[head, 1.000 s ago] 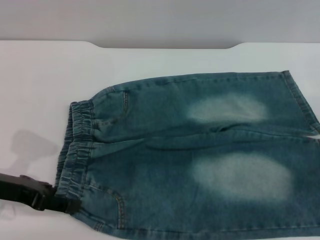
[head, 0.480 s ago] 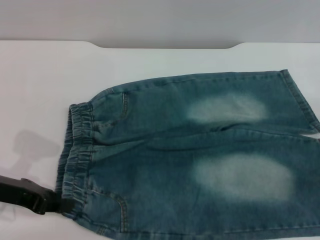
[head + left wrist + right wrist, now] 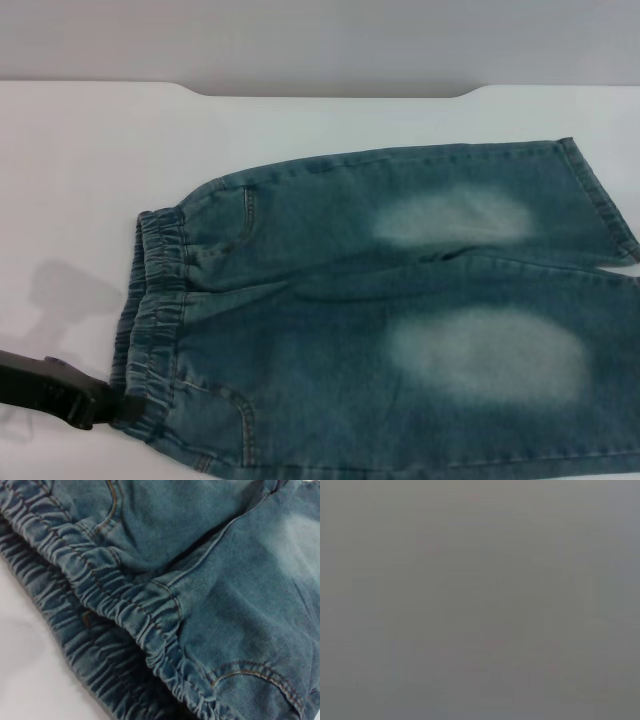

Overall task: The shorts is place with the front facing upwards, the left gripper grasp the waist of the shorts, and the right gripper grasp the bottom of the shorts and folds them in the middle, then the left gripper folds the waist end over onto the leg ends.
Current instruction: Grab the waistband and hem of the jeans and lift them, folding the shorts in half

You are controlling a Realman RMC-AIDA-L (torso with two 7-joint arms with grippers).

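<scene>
We saw the shorts [image 3: 400, 310] lying front-up on the table [image 3: 90, 170]; the left tool [image 3: 128, 408] was closing on the waist [image 3: 155, 310] corner, its jaws nearly shut.

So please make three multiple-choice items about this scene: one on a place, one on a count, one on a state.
1. Where is the left gripper in the head view?
A. at the near corner of the waist of the shorts
B. on the far leg hem
C. above the middle of the shorts

2. How many pale faded patches show on the shorts?
A. one
B. two
C. four

3. How do the shorts lie on the white table?
A. folded in half
B. rolled into a bundle
C. spread flat, not yet folded

Answers:
1. A, as the black arm ends at the gathered band's near corner.
2. B, as there is one patch on each leg.
3. C, as both legs lie side by side, fully open.

The right gripper is not in view.
</scene>
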